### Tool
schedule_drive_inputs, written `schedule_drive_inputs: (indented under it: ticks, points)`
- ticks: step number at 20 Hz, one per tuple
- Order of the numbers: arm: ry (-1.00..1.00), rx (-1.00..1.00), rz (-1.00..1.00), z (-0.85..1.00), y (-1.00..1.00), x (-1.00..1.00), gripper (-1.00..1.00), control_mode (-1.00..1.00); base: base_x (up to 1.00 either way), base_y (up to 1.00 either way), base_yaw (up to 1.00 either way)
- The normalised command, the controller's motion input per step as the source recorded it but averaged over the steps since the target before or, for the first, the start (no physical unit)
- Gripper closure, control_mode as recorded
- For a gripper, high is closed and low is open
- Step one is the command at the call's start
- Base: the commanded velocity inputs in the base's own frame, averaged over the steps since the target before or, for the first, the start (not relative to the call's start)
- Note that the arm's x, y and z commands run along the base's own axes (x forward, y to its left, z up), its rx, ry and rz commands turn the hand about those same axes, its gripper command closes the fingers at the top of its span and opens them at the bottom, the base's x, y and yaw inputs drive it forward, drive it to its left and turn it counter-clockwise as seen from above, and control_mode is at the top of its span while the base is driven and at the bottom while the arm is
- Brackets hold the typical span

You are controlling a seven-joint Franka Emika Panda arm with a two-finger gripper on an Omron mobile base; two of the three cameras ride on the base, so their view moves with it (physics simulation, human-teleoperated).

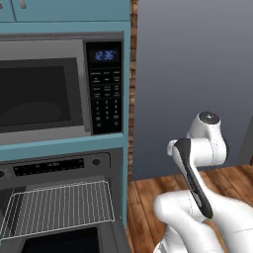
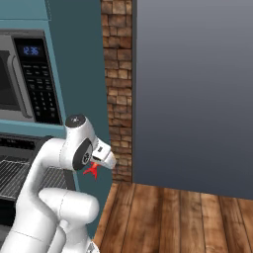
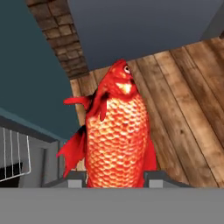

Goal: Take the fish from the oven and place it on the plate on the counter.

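Observation:
The fish (image 3: 116, 135) is red-orange and scaly, and in the hand view it stands up between my two dark fingertips (image 3: 158, 177), head pointing away over the wooden floor. My gripper (image 3: 116, 179) is shut on its lower body. From the right base view, the gripper (image 2: 97, 165) hangs right of the oven front with the fish's red tail fins (image 2: 91, 171) poking out beneath the hand. The oven (image 1: 54, 165) is open, its wire rack (image 1: 59, 207) pulled out and bare. The plate and the counter are out of view.
A microwave (image 1: 44, 89) with a keypad and blue clock sits above the oven in teal cabinetry. A brick column (image 2: 117, 89) and a grey wall panel (image 2: 192, 94) stand to the right. Wooden floor (image 2: 173, 217) lies below.

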Motion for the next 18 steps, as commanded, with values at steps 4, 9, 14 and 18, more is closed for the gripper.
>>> schedule_drive_inputs:
  ticks: [4, 9, 14, 18]
  points:
    - [0.22, -0.15, 0.04, 0.27, -0.65, 0.34, 1.00, -1.00, 0.00, 0.00, 0.00]
    - [0.02, 0.01, 0.07, 0.00, -0.22, 0.09, 1.00, -1.00, 0.00, 0.00, 0.00]
    - [0.00, 0.00, 0.03, 0.00, -0.04, 0.00, 1.00, -1.00, 0.00, 0.00, 0.00]
    - [0.00, 0.00, 0.19, -0.06, -0.08, -0.11, 1.00, -1.00, 0.00, 0.00, 0.00]
